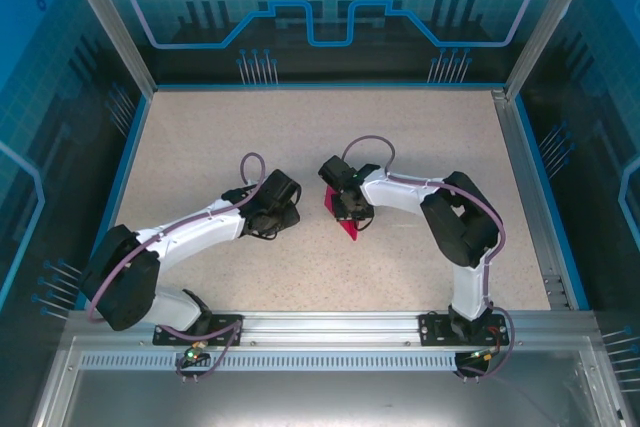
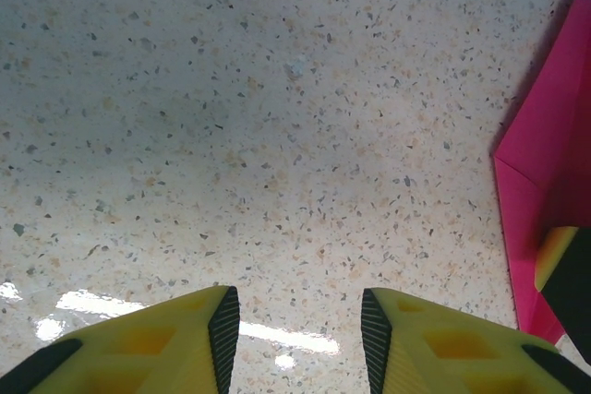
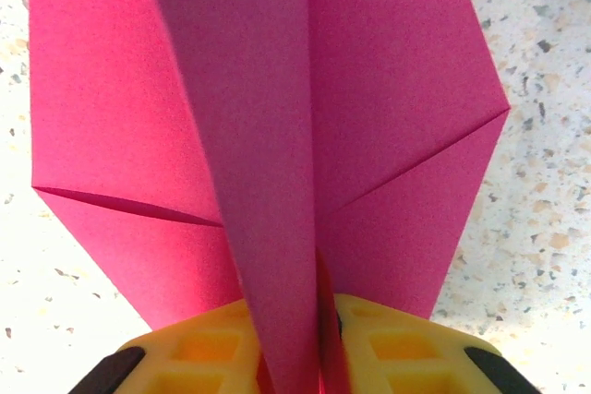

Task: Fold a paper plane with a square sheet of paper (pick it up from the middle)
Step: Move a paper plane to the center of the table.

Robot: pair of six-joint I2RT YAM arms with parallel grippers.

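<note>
Yellow fingers [image 3: 199, 348] of the right gripper [image 3: 294, 309] closest to the lens, flanking the raised centre fold of the paper plane [image 3: 259, 89]. Keeps that fold standing between the pads, probably so both creased wings can splay flat on the speckled table [image 3: 554, 191]. Cannot tell whether pressed tight on the paper or merely bracketing it.

From above: magenta paper plane [image 1: 345, 222] near the table's [image 1: 300, 127] middle, tucked under the right gripper [image 1: 345, 205], one pointed end poking out toward the near edge.

Left gripper [image 2: 295, 320] low over bare table [image 2: 231, 117], fingers spread, gripping nothing. Waits just beside the plane's [image 2: 545, 136] edge, seemingly parked close enough to help while leaving the paper free. Same left gripper [image 1: 285, 209] from overhead, apart from the paper.

No clutter on the tabletop. Closest obstruction to any lift or sideways move: that neighbouring left gripper. Aluminium rail [image 1: 330, 327] and blue enclosure walls [image 1: 330, 7] well apart from the work.
</note>
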